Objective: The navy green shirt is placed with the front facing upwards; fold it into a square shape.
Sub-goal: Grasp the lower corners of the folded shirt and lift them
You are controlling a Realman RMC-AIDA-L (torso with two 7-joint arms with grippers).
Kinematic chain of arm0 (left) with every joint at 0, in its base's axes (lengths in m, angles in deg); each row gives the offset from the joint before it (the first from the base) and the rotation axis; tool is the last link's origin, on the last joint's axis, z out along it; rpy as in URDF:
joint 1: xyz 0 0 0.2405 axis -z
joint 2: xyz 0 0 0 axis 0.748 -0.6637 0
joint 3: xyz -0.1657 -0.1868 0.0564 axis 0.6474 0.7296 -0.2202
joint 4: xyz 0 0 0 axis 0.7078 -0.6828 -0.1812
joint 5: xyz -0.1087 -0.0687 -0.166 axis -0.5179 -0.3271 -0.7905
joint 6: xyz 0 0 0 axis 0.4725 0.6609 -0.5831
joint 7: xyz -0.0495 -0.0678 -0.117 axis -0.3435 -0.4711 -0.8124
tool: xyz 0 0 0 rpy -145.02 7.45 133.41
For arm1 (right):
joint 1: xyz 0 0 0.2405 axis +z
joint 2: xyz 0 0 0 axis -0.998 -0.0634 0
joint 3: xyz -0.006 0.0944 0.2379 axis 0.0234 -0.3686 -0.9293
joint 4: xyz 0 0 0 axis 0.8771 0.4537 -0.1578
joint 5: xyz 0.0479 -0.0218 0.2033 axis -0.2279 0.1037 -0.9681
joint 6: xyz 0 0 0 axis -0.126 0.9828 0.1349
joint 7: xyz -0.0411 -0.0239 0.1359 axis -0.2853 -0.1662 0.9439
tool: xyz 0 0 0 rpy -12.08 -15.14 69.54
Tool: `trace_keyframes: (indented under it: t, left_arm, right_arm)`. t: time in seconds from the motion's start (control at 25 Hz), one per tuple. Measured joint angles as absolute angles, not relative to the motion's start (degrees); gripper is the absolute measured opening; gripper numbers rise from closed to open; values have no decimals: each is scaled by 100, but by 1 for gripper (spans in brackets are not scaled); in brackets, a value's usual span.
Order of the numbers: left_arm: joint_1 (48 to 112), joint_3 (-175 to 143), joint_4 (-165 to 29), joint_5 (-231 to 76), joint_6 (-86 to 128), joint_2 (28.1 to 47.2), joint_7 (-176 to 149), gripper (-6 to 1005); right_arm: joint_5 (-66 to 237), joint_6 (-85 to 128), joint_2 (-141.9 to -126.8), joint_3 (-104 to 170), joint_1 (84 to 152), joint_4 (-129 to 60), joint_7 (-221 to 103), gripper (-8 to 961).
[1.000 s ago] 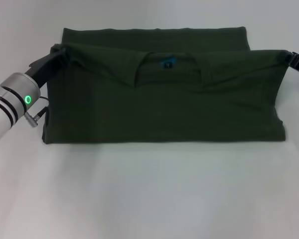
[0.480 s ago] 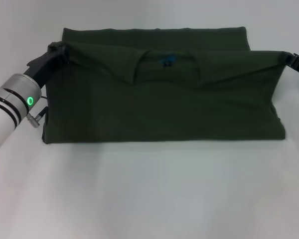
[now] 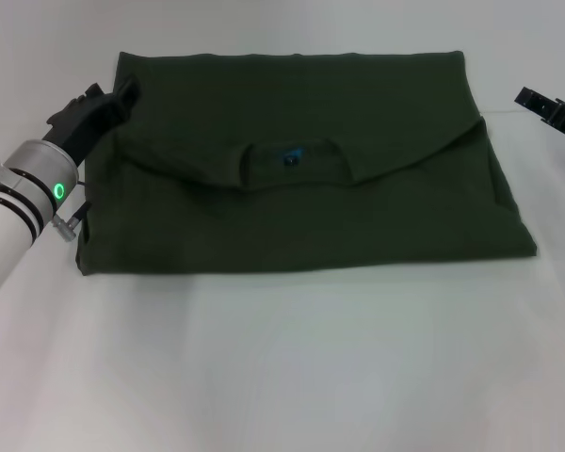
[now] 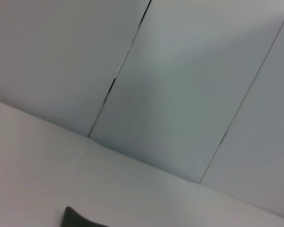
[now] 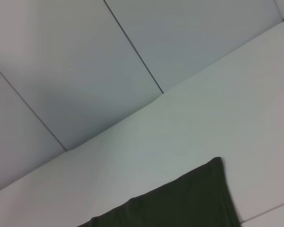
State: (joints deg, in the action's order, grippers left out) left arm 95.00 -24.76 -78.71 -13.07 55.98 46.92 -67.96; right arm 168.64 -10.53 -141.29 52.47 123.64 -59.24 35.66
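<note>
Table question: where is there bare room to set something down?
The wide strip of white table in front of the shirt is free. A thin band lies behind it. The sides are crowded: left claw at one corner, right claw beside the other.

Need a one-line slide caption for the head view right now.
Navy green shirt lies folded on the white table, collar showing; left gripper at its left corner, right gripper off to the right.

No legible txt; blue neck label (image 3: 291, 158) too small.
</note>
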Motion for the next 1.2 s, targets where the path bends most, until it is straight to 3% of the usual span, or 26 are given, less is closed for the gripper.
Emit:
trace_keyframes:
  t: [0.28, 0.36, 0.52, 0.72, 0.88, 1.2]
  left_arm:
    - [9408, -2505, -7878, -1299, 5417, 4671, -6990, 597]
    - [9247, -2637, -7937, -1209, 5430, 4658, -7498, 824]
    - [8729, -3542, -8539, -504, 5746, 4628, -9429, 857]
    - [8006, -3997, -9635, 803, 6958, 4554, -11547, 873]
    - [7790, -3892, -10279, 2252, 7859, 4360, -12925, 873]
    - [8074, -3375, -10804, 4495, 8644, 4053, -13848, 874]
  right_arm:
    - [16776, -1131, -14120, 5209, 12261, -5914, 3601, 635]
    - [16713, -1281, -14078, 5209, 12132, -5919, 3697, 712]
    - [16701, -1923, -13904, 5246, 11779, -5938, 4071, 866]
    - [16842, -2852, -13623, 5260, 11332, -5940, 4553, 924]
    - [17195, -3317, -13458, 5270, 11120, -5967, 4912, 924]
    - [17850, -3757, -13310, 5273, 11022, -5988, 5145, 923]
